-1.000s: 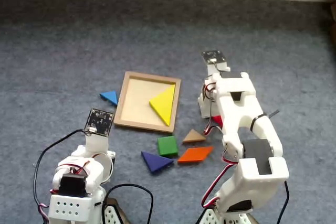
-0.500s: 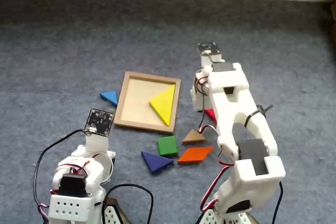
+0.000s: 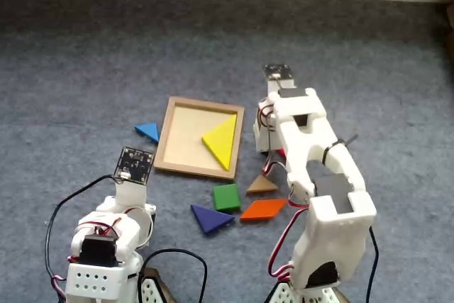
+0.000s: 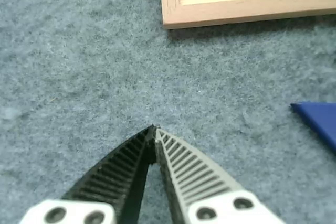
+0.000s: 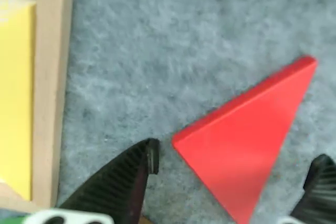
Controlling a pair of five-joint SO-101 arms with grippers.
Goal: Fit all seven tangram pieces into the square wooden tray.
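Observation:
The square wooden tray [image 3: 164, 137] lies on the grey carpet with a yellow triangle [image 3: 221, 140] in its right part. A small blue triangle [image 3: 147, 131] rests just left of the tray. Below it lie a green square [image 3: 226, 196], a tan triangle [image 3: 262, 184], an orange parallelogram [image 3: 264, 208] and a dark blue triangle [image 3: 211, 218]. My right gripper [image 5: 236, 163] is open, one finger on each side of the red triangle [image 5: 247, 145], close to the tray's rim [image 5: 52, 77]. My left gripper [image 4: 153, 132] is shut and empty over bare carpet, short of the tray's corner [image 4: 173, 17].
The right arm [image 3: 312, 154] covers most of the red triangle [image 3: 281, 152] in the high view. The dark blue triangle [image 4: 317, 121] lies off to one side of the left gripper. Open carpet stretches behind and left of the tray.
The right arm has stayed near the tray's right edge, above the red triangle. The left arm and the loose pieces have stayed where they were.

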